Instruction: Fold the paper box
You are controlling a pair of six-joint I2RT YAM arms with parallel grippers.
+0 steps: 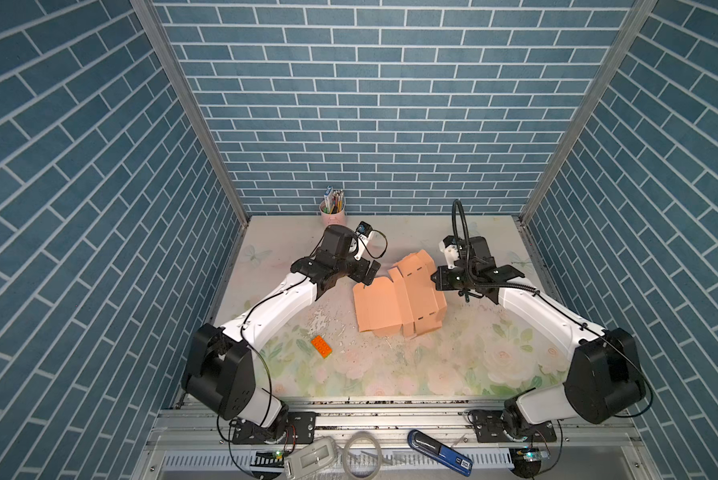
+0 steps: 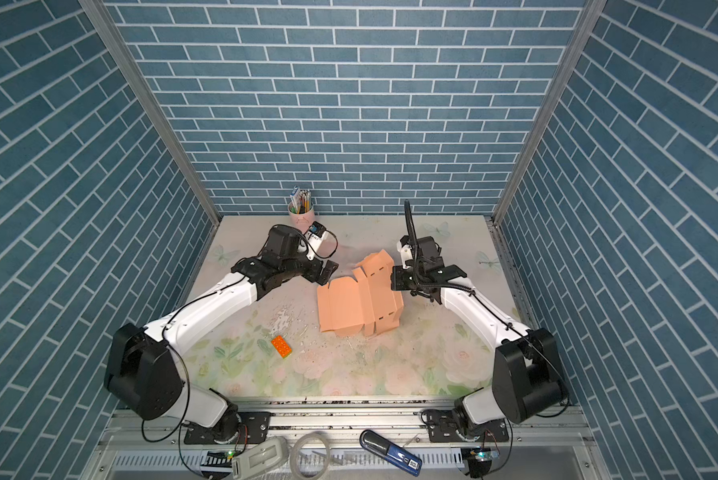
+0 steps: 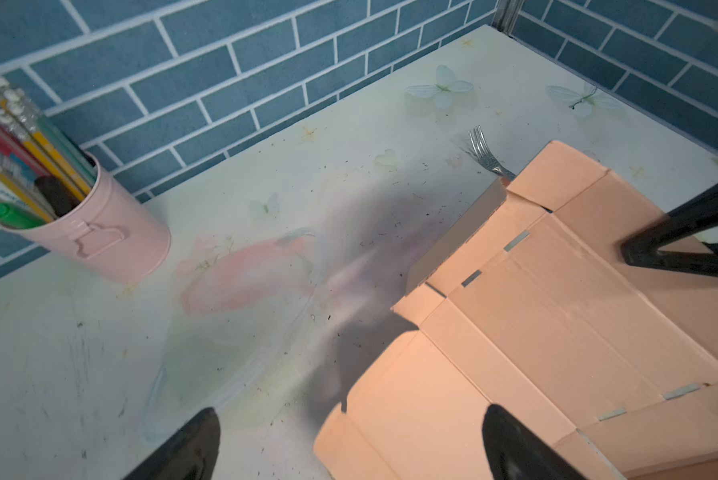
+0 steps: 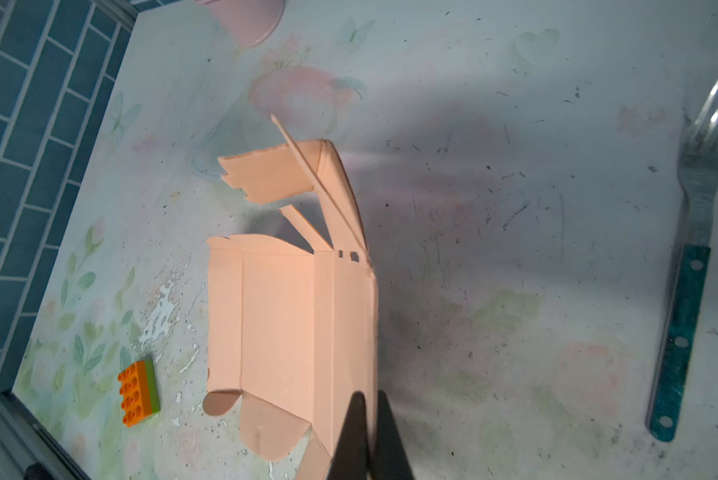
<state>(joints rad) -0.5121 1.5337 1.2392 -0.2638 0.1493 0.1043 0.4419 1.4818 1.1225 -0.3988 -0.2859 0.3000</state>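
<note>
1. Tape roll (image 1: 347,449) and a blue tool (image 1: 438,451) lie on the front rail.
2. Half-folded, the paper box (image 1: 399,301) sits mid-table (image 1: 390,374), far flaps raised.
3. Right gripper (image 1: 435,279) is clenched on the box's upturned right edge.
4. Left gripper (image 1: 369,276) hangs spread wide at the box's far left corner, gripping nothing.
5. Behind the box lies a fork (image 3: 484,153), its handle hidden by a flap. A pencil cup (image 1: 332,212) stands by the back wall, and an orange brick (image 1: 322,347) lies apart.
</note>
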